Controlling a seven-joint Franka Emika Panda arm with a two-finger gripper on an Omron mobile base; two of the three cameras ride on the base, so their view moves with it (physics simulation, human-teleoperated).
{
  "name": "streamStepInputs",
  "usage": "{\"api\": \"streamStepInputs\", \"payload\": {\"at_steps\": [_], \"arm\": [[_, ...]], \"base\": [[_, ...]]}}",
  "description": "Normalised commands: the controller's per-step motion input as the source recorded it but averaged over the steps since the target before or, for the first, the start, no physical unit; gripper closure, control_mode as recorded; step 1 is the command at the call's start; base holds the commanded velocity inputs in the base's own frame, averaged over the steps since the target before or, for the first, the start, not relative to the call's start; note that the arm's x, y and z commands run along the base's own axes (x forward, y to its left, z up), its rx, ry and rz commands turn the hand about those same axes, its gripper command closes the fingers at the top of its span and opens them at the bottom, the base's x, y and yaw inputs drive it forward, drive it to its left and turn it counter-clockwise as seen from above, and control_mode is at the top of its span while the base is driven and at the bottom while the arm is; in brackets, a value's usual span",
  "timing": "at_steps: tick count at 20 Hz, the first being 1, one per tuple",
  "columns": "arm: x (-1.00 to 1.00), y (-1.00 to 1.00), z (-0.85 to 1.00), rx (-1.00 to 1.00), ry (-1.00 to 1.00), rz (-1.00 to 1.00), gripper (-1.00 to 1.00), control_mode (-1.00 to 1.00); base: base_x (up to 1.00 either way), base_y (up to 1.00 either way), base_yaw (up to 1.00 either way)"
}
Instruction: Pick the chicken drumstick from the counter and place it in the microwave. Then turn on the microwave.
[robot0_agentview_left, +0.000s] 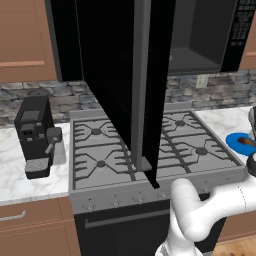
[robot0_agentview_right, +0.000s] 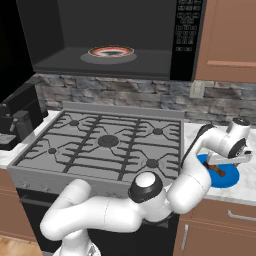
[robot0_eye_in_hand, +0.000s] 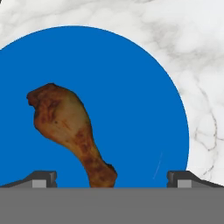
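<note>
A brown chicken drumstick (robot0_eye_in_hand: 65, 127) lies on a round blue plate (robot0_eye_in_hand: 131, 87) on the white marble counter (robot0_eye_in_hand: 197, 43), right of the stove. My gripper (robot0_eye_in_hand: 112, 178) hangs just above the plate, open, its two fingertips wide apart on either side of the drumstick's thin end and not touching it. From the right base view the gripper (robot0_agentview_right: 220, 162) points down over the drumstick (robot0_agentview_right: 218, 169) and plate (robot0_agentview_right: 229, 176). The microwave (robot0_agentview_right: 110, 40) sits above the stove with its door (robot0_agentview_left: 120, 85) swung wide open.
A grey gas stove (robot0_agentview_right: 105, 142) lies under the microwave. The open door and its bar handle (robot0_agentview_left: 141, 85) reach out over the stove. A round turntable plate (robot0_agentview_right: 111, 51) sits inside the microwave, with the button panel (robot0_agentview_right: 186, 30) at its right. A black coffee machine (robot0_agentview_left: 35, 135) stands left.
</note>
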Motion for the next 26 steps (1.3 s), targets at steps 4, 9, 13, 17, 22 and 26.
{"api": "streamStepInputs", "payload": {"at_steps": [4,9,13,17,22,26], "arm": [[-0.08,0.16,-0.07,0.01,-0.03,0.0,-1.0,-1.0],[-0.06,0.19,-0.08,0.0,-0.04,0.01,-1.0,-1.0],[0.02,0.18,-0.1,0.0,-0.11,0.01,-1.0,-1.0],[0.11,0.13,-0.08,0.0,-0.1,0.02,-1.0,-1.0],[0.17,0.02,-0.06,-0.01,-0.03,0.01,-1.0,-1.0],[0.25,0.0,-0.05,-0.03,0.0,0.01,-1.0,-1.0]], "base": [[0.0,0.0,0.0],[0.0,0.0,0.0],[0.0,0.0,0.0],[0.0,0.0,0.0],[0.0,0.0,0.0],[0.0,0.0,0.0]]}}
